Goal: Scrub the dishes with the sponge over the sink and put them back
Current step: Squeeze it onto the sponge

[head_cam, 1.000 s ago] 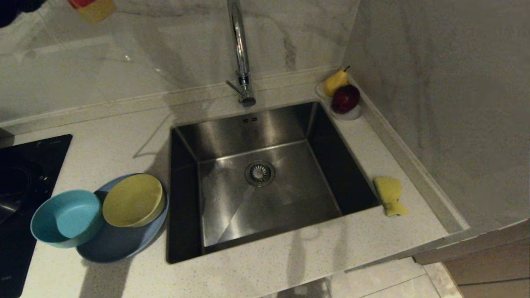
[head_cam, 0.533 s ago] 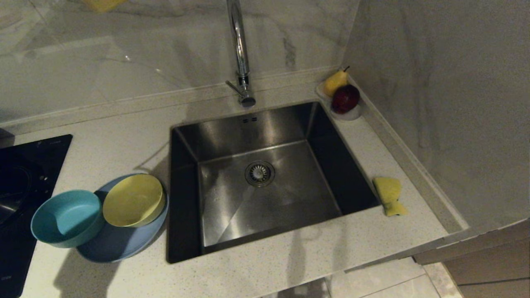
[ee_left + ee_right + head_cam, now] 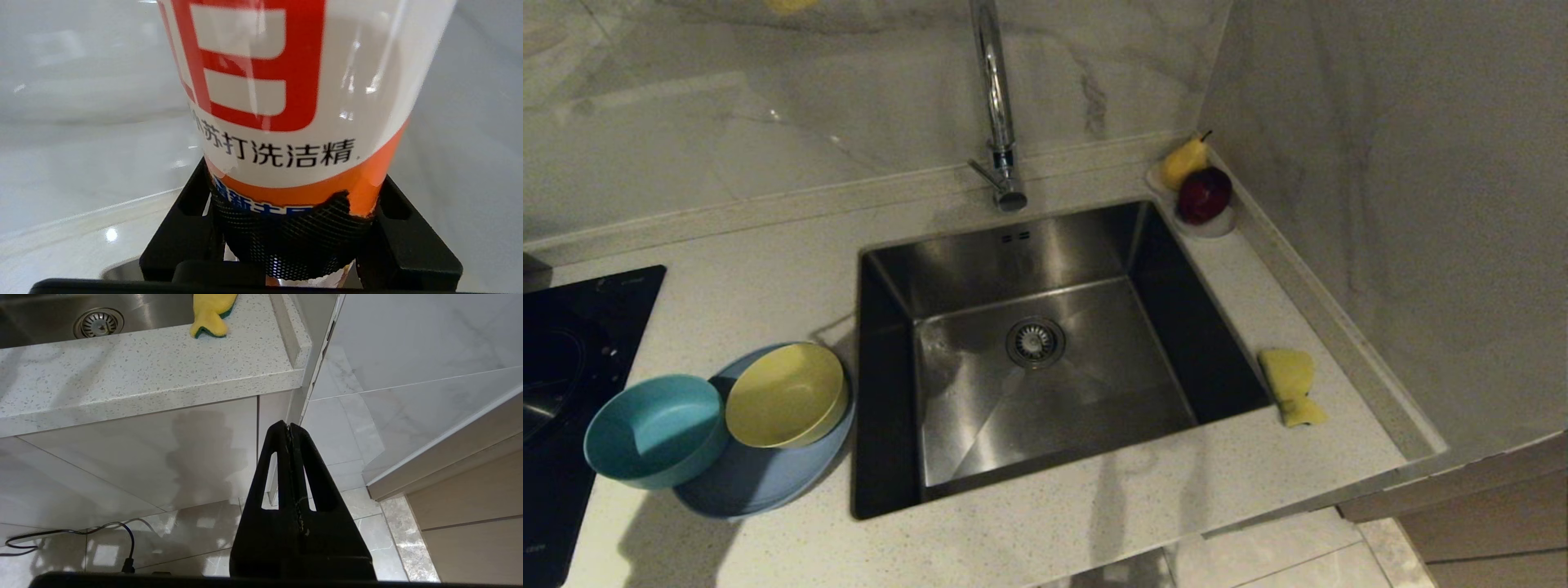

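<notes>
- Three dishes sit left of the sink (image 3: pixel 1045 351): teal bowl (image 3: pixel 654 430) and yellow bowl (image 3: pixel 786 395) both resting on the periwinkle plate (image 3: pixel 760 482), teal one hanging off its left edge
- sponge (image 3: pixel 1291 385) lies on the counter (image 3: pixel 768 278) right of the basin, just beside the rim, yellow side up
- left gripper (image 3: pixel 298 212) is clamped around a dish soap bottle (image 3: pixel 298 94) with a red and orange label
- right gripper (image 3: pixel 291 435) hangs below counter level, fingers pressed together, nothing in them
- pear (image 3: pixel 1183 161) and red apple (image 3: pixel 1203 194) in the far right corner

Dim head view, glare on sink (image 3: pixel 1045 359), wrist views brighter
</notes>
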Tool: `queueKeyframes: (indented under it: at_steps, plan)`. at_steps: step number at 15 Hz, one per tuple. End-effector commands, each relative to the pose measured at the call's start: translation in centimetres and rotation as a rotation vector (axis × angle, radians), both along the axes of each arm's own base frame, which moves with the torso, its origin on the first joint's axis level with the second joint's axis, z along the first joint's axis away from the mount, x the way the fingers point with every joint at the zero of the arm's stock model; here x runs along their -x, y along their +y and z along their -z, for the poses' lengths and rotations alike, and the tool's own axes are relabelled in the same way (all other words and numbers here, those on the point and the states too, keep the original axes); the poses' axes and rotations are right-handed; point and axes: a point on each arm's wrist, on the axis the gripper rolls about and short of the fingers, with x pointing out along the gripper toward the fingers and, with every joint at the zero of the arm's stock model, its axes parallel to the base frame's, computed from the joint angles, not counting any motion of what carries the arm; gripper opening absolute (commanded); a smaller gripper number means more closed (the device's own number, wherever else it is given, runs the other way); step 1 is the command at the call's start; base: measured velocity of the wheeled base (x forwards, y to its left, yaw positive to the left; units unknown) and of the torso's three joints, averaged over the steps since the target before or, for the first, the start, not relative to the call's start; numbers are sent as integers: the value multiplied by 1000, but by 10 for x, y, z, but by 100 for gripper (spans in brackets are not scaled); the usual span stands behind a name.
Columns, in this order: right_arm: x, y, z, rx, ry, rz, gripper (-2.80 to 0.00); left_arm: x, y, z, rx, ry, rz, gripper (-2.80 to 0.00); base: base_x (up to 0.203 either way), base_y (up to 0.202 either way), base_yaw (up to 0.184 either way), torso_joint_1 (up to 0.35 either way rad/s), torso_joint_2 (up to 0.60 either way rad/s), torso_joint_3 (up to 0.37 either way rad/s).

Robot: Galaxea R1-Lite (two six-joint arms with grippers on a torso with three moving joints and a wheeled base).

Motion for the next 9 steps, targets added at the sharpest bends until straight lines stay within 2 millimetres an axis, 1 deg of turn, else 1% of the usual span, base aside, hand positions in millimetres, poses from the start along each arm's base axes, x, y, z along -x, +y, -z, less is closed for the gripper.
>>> queueKeyframes:
  at_steps: [1,9]
  plan:
    - [0,0,0,0,0,0,-280,-4,-24,7,-71,5,39,-280,0,0,0,0,0,0]
    - [0,0,0,0,-2,0,-280,-18,-90,32,-171,53,139,-280,0,0,0,0,0,0]
